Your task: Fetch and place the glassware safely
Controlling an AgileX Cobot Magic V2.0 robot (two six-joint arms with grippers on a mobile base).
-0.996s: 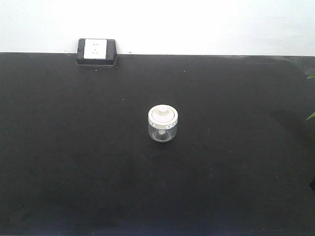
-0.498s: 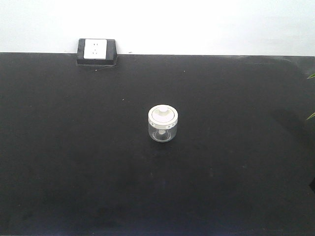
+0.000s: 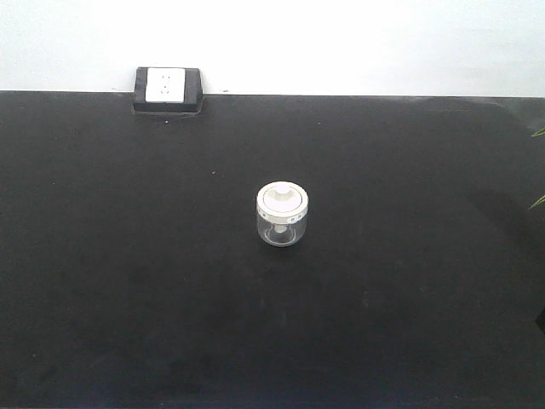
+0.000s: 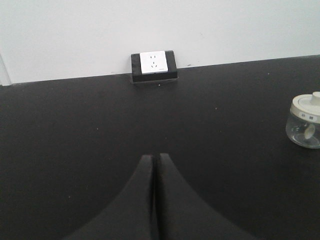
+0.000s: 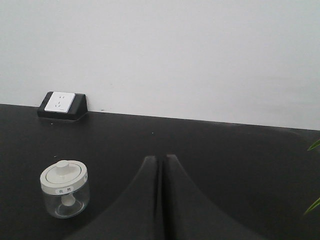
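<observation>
Black matte tabletop (image 3: 128, 298), backed by a plain white wall (image 3: 341, 43); both are recorded in all three views.

Left gripper (image 4: 155, 160): seen only from its own wrist camera, held low over the table and pointed toward the wall. Its two dark fingers are pressed together with only a thin seam between them, and nothing is held. The finger bases are cut off by the lower frame edge.

Socket block (image 3: 167, 89): a black housing with a white face, set at the table's far edge against the wall, left of centre.

Glassware (image 3: 282, 215): a short clear jar with an off-white knobbed lid, standing upright near the table's middle, untouched and well apart from both grippers. From the left wrist it is clipped by the right frame edge. Small marks on the lid rim are noted, but cannot be read.

Right gripper (image 5: 163, 162): fingers likewise closed on nothing, raised higher, with the jar down to its left.

Green leaf tips (image 5: 314, 145) are cut off at the right edge.

Neither arm is shown in the front view.
</observation>
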